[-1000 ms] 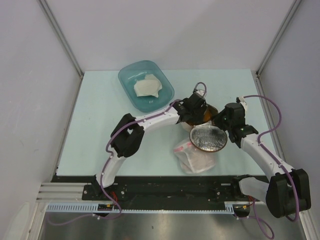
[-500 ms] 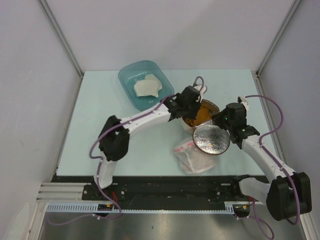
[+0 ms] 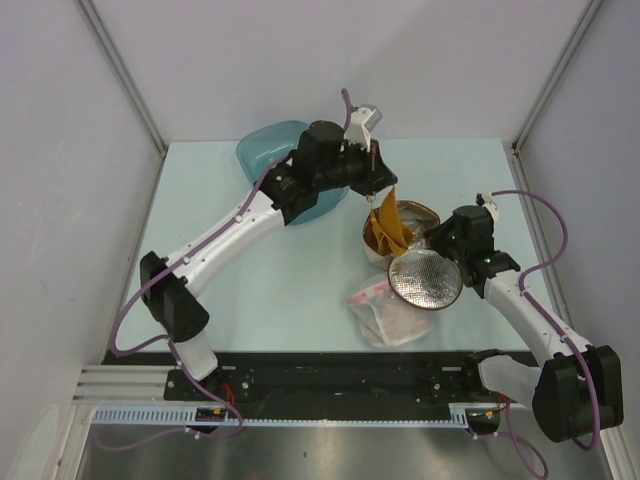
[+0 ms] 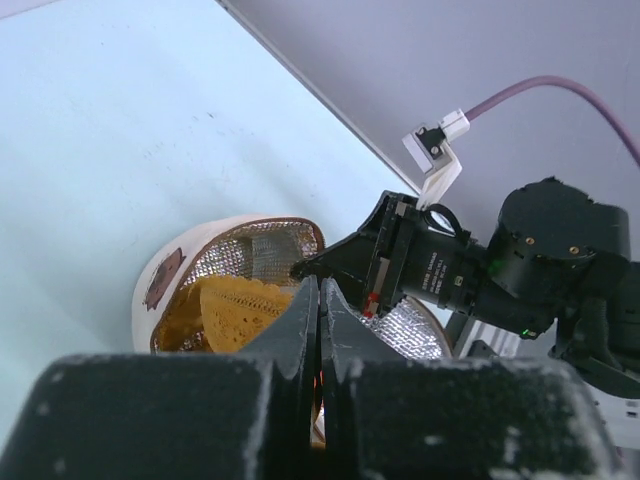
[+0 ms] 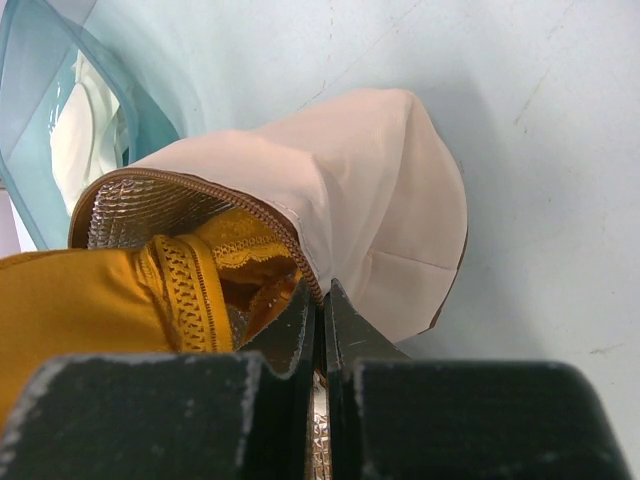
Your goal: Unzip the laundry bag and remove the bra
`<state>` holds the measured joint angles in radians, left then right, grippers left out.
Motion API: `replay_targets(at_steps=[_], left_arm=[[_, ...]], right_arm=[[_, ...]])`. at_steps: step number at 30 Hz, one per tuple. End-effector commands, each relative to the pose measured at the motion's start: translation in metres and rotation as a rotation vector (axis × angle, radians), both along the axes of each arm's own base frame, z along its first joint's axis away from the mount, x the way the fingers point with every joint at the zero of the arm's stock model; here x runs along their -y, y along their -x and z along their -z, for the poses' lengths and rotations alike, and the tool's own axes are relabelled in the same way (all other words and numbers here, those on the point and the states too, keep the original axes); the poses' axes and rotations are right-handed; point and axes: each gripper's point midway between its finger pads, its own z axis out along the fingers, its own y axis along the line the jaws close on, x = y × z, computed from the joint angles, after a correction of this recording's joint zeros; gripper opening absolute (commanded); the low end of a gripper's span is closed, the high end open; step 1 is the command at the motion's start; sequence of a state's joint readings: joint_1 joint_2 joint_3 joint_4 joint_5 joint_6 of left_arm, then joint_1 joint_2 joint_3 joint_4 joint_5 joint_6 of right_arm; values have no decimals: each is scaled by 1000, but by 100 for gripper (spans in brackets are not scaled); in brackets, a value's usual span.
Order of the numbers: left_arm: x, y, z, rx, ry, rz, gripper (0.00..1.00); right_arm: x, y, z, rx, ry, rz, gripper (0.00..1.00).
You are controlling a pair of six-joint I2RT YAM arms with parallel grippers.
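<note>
The laundry bag [image 3: 412, 214] lies open at centre right, its silvery mesh lid [image 3: 424, 280] folded toward me. A mustard-orange bra [image 3: 386, 228] hangs in a strip from my left gripper [image 3: 381, 190], which is shut on its top end above the bag; the lower end still sits inside. In the left wrist view the shut fingertips [image 4: 320, 288] show orange between them, over the bra [image 4: 235, 312] and bag [image 4: 160, 285]. My right gripper [image 3: 443, 243] is shut on the bag's zip rim [image 5: 300, 262], beside the beige shell [image 5: 370, 190] and bra [image 5: 90, 300].
A teal tub [image 3: 255, 150] stands at the back left, partly under my left arm; the right wrist view shows the tub [image 5: 30, 110] with white cloth [image 5: 85, 130] in it. A clear plastic bag with a pink zip strip [image 3: 385, 312] lies in front of the mesh lid.
My left gripper shut inside the bag, then rose and swung back toward the tub, drawing the bra up. The right gripper stayed shut on the rim, barely moving.
</note>
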<state>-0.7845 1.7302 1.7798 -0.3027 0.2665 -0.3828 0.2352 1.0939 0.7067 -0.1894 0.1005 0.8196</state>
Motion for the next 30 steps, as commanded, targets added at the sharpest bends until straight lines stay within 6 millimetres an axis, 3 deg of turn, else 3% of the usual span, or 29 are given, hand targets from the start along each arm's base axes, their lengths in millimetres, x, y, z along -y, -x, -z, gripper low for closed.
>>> replay_targets(at_steps=[1, 2, 3, 5, 6, 8, 10, 11, 15, 18, 21, 22, 23, 25, 26, 29, 30], left_arm=[[-21, 1, -84, 101, 145, 0, 0], [-26, -3, -95, 115, 158, -22, 0], [-35, -8, -121, 155, 191, -42, 0], [-45, -12, -143, 186, 212, -72, 1], [-55, -12, -171, 239, 247, -94, 0], [-67, -8, -206, 324, 292, -109, 0], [-82, -17, -224, 372, 302, -172, 0], [-92, -14, -245, 412, 333, -192, 0], [-128, -37, -266, 448, 366, -263, 0], [-152, -59, -266, 431, 380, -314, 0], [-172, -90, -248, 385, 356, -387, 0], [-175, -98, -240, 363, 350, -391, 0], [-184, -118, -222, 318, 336, -406, 1], [-189, -134, -207, 259, 360, -399, 0], [-196, -151, -190, 232, 343, -429, 1], [-208, -175, -172, 219, 320, -476, 0], [-208, -189, -158, 197, 307, -484, 0]], right_arm=[[3, -6, -8, 32, -2, 23, 0], [2, -6, -9, 34, -4, 19, 0], [2, -5, -8, 33, -5, 20, 0], [2, -6, -8, 33, -4, 21, 0], [1, -5, -9, 34, -7, 19, 0], [0, -5, -9, 34, -8, 18, 0], [0, -5, -8, 31, -6, 18, 0], [-1, -5, -9, 34, -7, 14, 0], [-1, -5, -9, 37, -8, 13, 0], [-1, -6, -10, 40, -8, 12, 0], [-2, -6, -9, 38, -10, 8, 0], [-2, -6, -9, 36, -11, 8, 0], [-2, -7, -8, 33, -9, 7, 0], [-1, -5, -7, 28, -4, 8, 0], [-1, -4, -6, 25, -3, 8, 0], [2, -2, -8, 29, 11, 13, 0], [3, -1, -8, 26, 15, 14, 0]])
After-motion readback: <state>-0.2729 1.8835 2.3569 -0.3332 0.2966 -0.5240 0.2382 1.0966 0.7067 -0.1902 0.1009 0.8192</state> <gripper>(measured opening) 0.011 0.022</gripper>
